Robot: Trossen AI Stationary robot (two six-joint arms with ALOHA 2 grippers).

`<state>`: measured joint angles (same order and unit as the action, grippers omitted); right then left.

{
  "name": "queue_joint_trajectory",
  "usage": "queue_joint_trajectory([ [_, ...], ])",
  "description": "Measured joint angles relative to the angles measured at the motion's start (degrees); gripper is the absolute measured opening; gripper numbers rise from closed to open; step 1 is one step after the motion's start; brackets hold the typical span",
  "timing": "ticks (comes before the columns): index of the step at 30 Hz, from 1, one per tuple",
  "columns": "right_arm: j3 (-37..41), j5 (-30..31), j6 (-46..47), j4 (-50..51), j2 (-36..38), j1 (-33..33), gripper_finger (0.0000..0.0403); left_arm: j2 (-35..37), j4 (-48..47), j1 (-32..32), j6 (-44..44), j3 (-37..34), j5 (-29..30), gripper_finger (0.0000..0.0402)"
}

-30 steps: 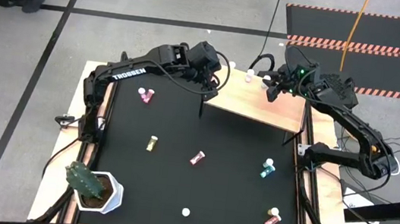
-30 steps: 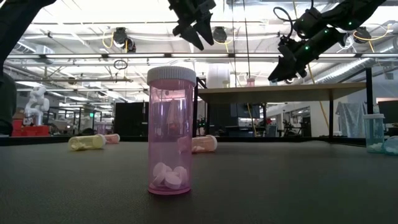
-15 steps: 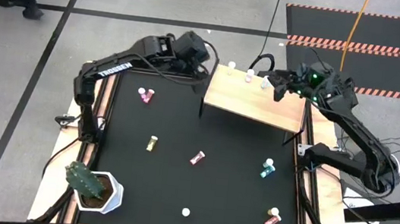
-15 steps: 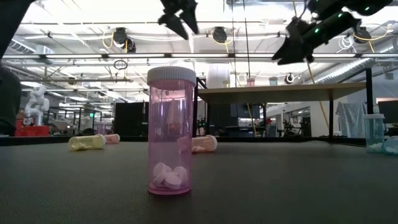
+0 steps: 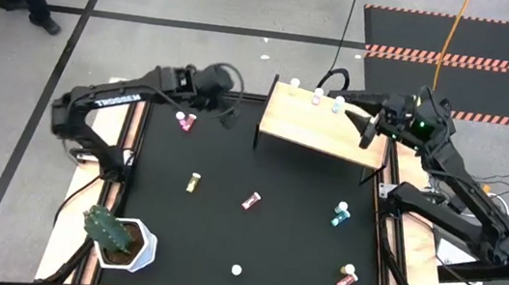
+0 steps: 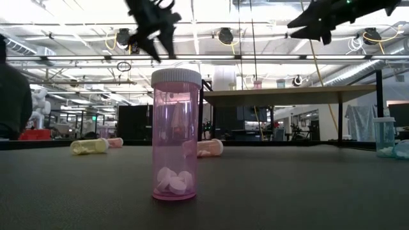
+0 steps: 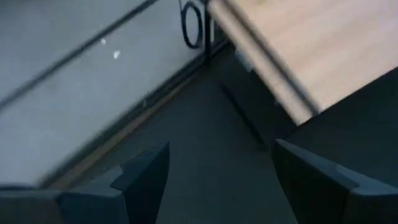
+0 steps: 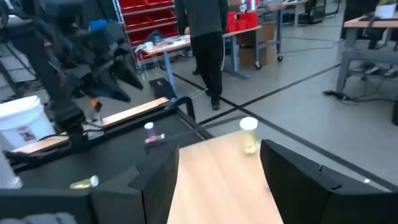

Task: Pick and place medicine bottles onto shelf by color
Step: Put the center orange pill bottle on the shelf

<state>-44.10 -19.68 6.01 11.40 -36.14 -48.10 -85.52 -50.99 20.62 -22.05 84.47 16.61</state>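
On the black bench (image 5: 291,244) with its pale wooden frame, nine small white-capped medicine bottles, some in close pairs: two pink bottles (image 5: 184,120) toward the far left, one yellow bottle (image 5: 193,182) and one reddish-pink bottle (image 5: 250,200) about mid-bench, two teal bottles (image 5: 339,213) toward the right edge, two bottles, one of them red, near the front right corner, and one front bottle (image 5: 236,270) close to the near edge, showing only its white cap from above. Three more in a row of bottles (image 5: 318,96) along the far edge of the one light wooden rectangular shelf (image 5: 333,138) on thin black legs, at the far right of the bench; body colours too small to tell. One green cactus (image 5: 106,227) in a white pot at the near left corner. Left gripper (image 5: 227,112) hanging over the bench between the pink bottles and the shelf's left edge, fingers (image 7: 146,177) spread apart with nothing between them. Right gripper (image 5: 369,132) above the shelf's right end, fingers (image 8: 292,171) likewise parted and empty. Bare shelf board on the near side of the row; broad bare black surface between the scattered bottles and along the left side.
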Motion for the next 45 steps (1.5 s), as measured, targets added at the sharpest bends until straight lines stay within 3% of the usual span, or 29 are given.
queue_joint_trajectory([
  [5, 5.52, 0.02, 2.09, -0.68, 2.49, 3.28, 0.022, 4.87, 4.11, -2.49, -7.05, -10.94, -5.09, 0.0282],
  [11, 10.21, 2.1, 10.48, -5.02, 1.75, 6.23, 0.0215, 5.36, 4.83, -5.47, -5.48, -15.56, -5.62, 0.0282],
  [18, 1.19, 19.22, 6.0, 2.53, -0.38, 17.68, 0.017, 5.0, 4.61, -4.98, -5.91, -21.32, -5.82, 0.0282],
  [24, -10.62, 32.3, 4.76, 17.05, -7.72, 29.05, 0.0146, 4.96, 4.84, -1.84, -4.0, -24.92, -12.34, 0.0282],
  [29, -15.66, 47.16, 5.72, 21.54, -17.16, 41.95, 0.0136, 4.96, 7.59, 0.43, 3.25, -26.56, -9.06, 0.0282],
  [32, -17.31, 51.6, 9.32, 21.43, -22.17, 47.85, 0.0129, 4.96, 10.33, 1.48, 8.23, -27.22, -7.15, 0.0282],
  [36, -17.64, 52.74, 17.85, 21.82, -25.43, 53.01, 0.0119, 4.96, 13.23, 2.35, 10.5, -27.68, -7.09, 0.0282],
  [45, -17.66, 52.63, 35.73, 35.77, -22.24, 56.9, 0.0098, 4.96, 7.01, 2.01, -4.38, -27.7, -11.16, 0.0282],
])
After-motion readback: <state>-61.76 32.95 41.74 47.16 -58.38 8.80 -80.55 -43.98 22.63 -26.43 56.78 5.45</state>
